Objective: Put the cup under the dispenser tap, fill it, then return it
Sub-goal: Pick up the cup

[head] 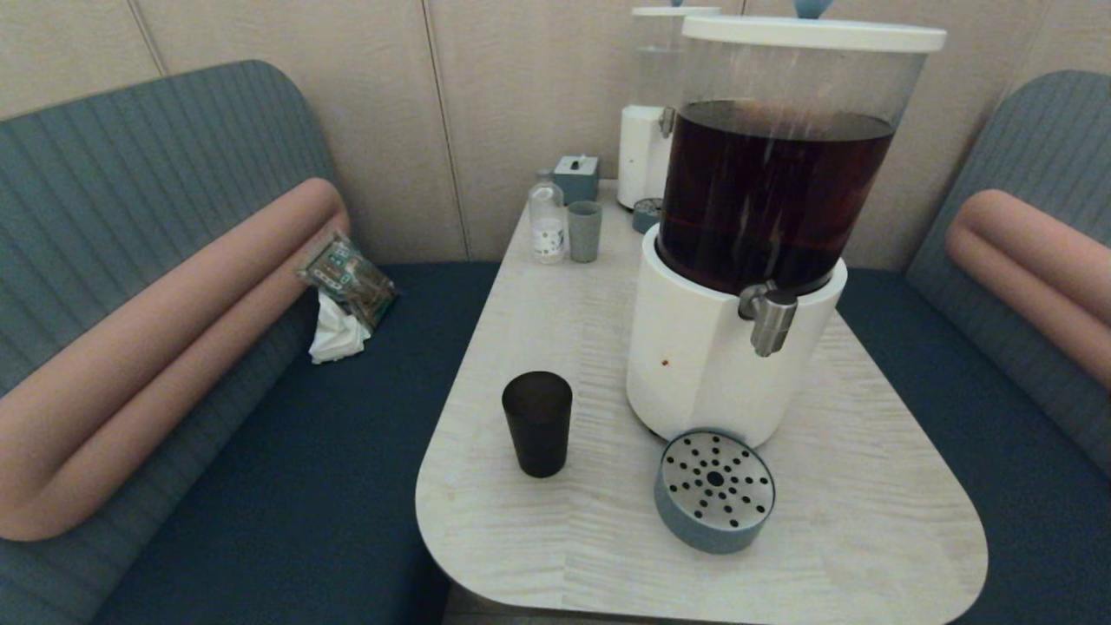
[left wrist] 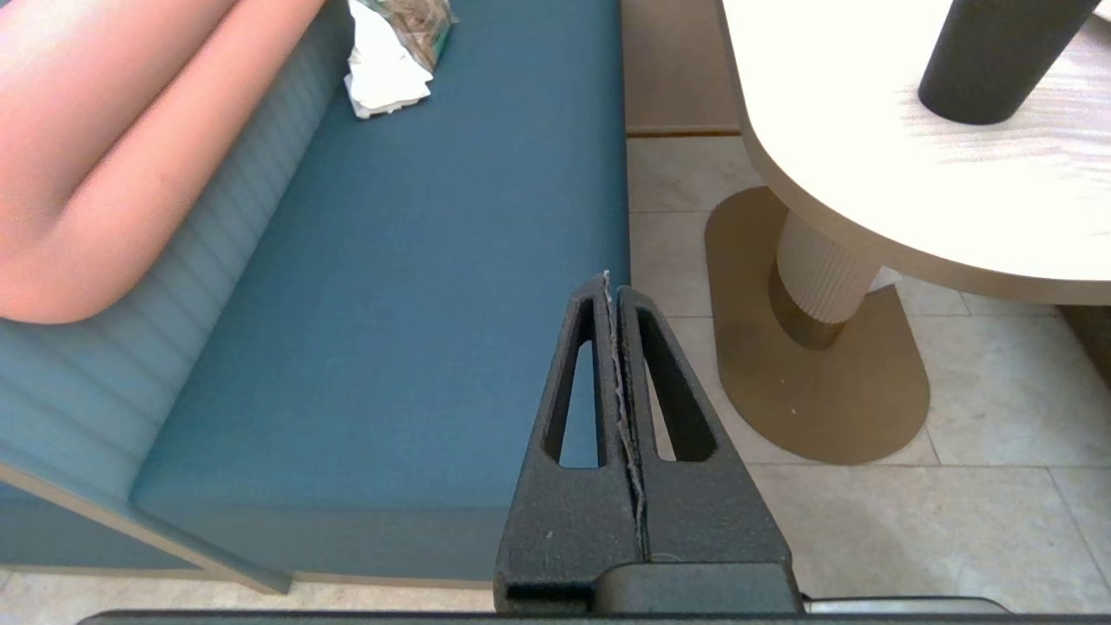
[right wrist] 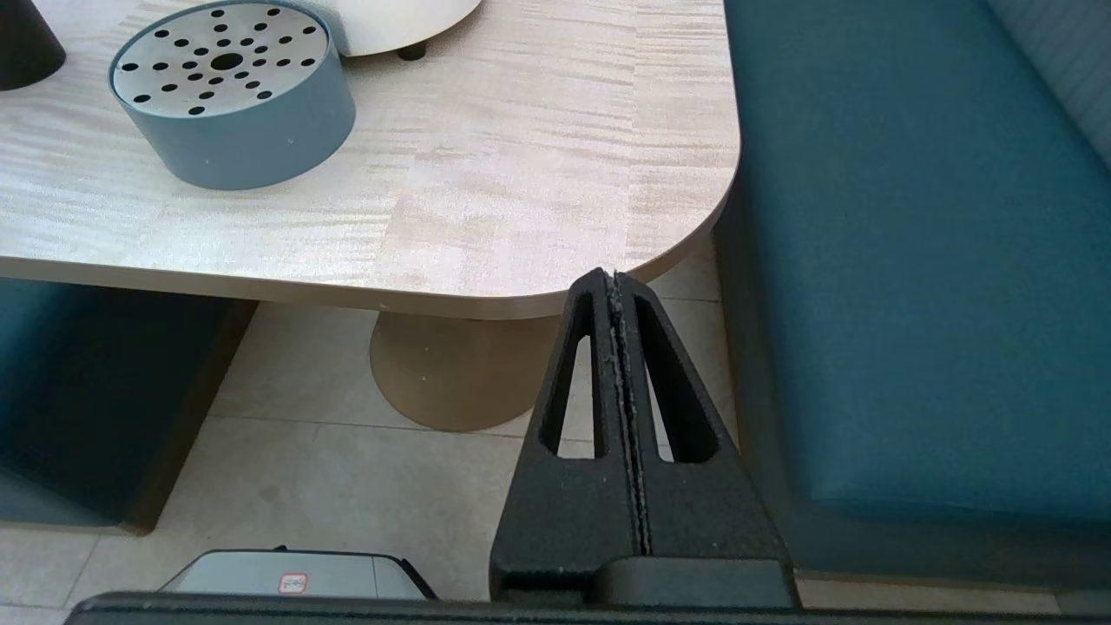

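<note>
left hand (left wrist: 609,291) | matte black, slotted triangular fingers | right hand (right wrist: 613,282) | same

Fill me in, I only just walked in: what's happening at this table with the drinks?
Nothing is being handled yet. The dark smoky plastic tumbler stands alone on the pale wooden table, left of the big white-based dispenser of dark brown liquid. Its brushed-steel tap hangs above the round blue drip tray, which holds no cup. The left gripper and right gripper are shut, low beside the table edges.

The cup (left wrist: 998,56) ahead of the left hand (left wrist: 612,286) is cut off at its top; the bottle (head: 547,219) label is unreadable.
</note>
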Available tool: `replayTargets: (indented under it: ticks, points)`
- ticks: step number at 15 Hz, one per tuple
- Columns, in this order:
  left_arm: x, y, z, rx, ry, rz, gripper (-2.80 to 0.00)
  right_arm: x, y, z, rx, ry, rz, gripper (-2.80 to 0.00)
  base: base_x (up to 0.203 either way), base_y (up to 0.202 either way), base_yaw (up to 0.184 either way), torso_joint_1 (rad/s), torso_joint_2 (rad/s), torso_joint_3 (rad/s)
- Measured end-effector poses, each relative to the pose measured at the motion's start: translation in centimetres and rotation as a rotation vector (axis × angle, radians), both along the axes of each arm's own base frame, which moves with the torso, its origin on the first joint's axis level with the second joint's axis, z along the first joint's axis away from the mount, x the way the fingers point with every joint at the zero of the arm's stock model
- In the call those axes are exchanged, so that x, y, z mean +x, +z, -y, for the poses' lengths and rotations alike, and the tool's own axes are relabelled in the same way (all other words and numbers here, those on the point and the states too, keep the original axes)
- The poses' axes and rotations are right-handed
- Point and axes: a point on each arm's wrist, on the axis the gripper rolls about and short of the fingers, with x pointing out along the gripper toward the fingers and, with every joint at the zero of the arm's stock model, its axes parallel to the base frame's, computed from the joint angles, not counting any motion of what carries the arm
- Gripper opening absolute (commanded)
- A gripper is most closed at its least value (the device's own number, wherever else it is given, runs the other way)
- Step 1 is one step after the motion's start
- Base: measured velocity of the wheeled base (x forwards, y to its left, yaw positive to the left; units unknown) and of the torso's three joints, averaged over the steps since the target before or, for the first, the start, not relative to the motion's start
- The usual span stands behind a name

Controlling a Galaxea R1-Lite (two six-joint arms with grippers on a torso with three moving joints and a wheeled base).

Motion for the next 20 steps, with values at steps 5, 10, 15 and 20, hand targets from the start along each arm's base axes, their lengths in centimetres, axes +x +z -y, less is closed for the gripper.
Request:
replayTargets:
  ticks: [5,10,15,20]
  points:
    - [0.0,0.1,0.0,-0.007,0.008,0.012,-2.80,0.0,0.0,0.0,0.000,0.000,0.001,-2.80,0.000,0.000,0.000,0.000,0.00,0.000]
    - [0.1,0.0,0.0,-0.014,0.010,0.011,-2.80,0.0,0.0,0.0,0.000,0.003,0.002,-2.80,0.000,0.000,0.000,0.000,0.00,0.000]
    - [-1.6,4.1,0.3,-0.026,-0.106,0.092,-2.80,0.0,0.0,0.0,0.000,0.003,0.002,-2.80,0.000,0.000,0.000,0.000,0.00,0.000]
    - [-1.0,8.7,0.8,-0.054,-0.394,0.065,-2.80,0.0,0.0,0.0,0.000,0.003,0.003,-2.80,0.000,0.000,0.000,0.000,0.00,0.000]
